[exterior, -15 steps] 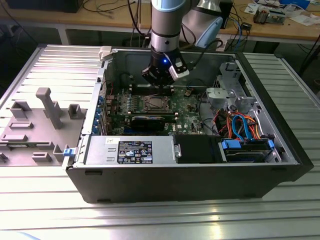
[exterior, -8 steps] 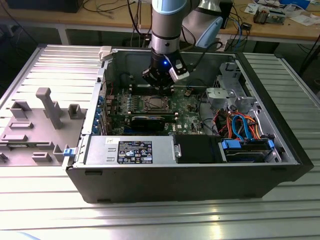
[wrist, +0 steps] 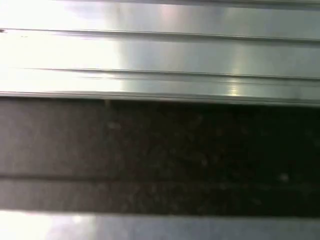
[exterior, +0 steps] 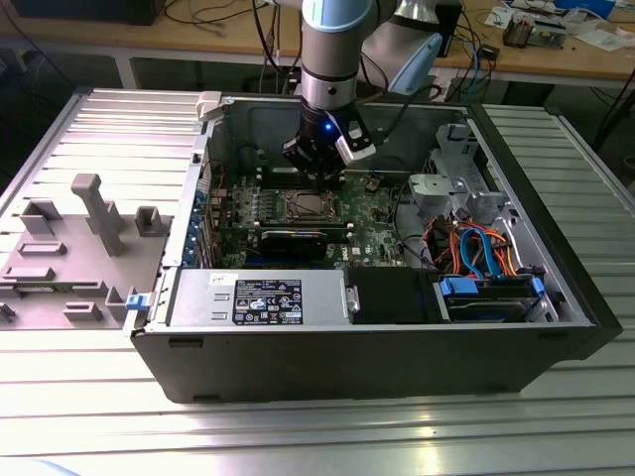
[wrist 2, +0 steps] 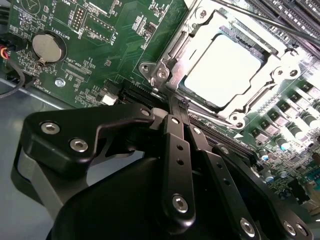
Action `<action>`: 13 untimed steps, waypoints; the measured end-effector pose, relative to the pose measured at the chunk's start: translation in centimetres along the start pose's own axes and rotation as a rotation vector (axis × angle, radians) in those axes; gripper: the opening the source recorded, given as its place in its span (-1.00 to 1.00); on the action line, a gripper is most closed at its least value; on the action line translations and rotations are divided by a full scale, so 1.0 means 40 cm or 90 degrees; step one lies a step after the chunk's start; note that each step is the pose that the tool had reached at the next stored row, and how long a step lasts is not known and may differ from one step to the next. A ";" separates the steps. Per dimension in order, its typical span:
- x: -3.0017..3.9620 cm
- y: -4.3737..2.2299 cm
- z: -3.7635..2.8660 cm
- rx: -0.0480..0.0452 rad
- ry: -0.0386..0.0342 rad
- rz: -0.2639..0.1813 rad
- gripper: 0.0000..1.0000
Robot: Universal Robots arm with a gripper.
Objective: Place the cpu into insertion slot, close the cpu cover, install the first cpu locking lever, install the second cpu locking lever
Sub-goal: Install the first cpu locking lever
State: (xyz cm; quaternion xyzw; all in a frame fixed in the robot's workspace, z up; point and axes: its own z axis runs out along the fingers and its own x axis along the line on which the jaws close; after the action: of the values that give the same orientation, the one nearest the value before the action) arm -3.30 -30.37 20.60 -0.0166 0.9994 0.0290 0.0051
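Your gripper (wrist 2: 179, 102) is pinched shut with nothing in it, right beside the cpu cover (wrist 2: 272, 75). The cpu (wrist 2: 222, 70) already sits in its slot under that cover. Push crooked and you could scratch the board.

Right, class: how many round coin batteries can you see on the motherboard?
1. The coin battery sits in its holder on the green motherboard, well away from the cpu; the gripper could hide others.

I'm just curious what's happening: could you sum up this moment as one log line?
pincer: shut, at socket edge | cpu: seated in socket | cpu cover: closed over it | place: motherboard in computer case
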 end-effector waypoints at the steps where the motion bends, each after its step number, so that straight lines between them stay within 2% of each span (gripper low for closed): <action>1: -0.001 0.000 -0.002 0.0001 0.0002 0.000 -0.79; 8: -0.002 -0.004 0.006 0.0056 0.0012 0.000 -0.79; 13: -0.002 -0.004 0.011 0.0057 0.0008 0.000 -0.79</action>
State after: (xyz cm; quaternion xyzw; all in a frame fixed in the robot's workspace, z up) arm -3.22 -30.48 20.16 -0.0166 0.9996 0.0245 0.0046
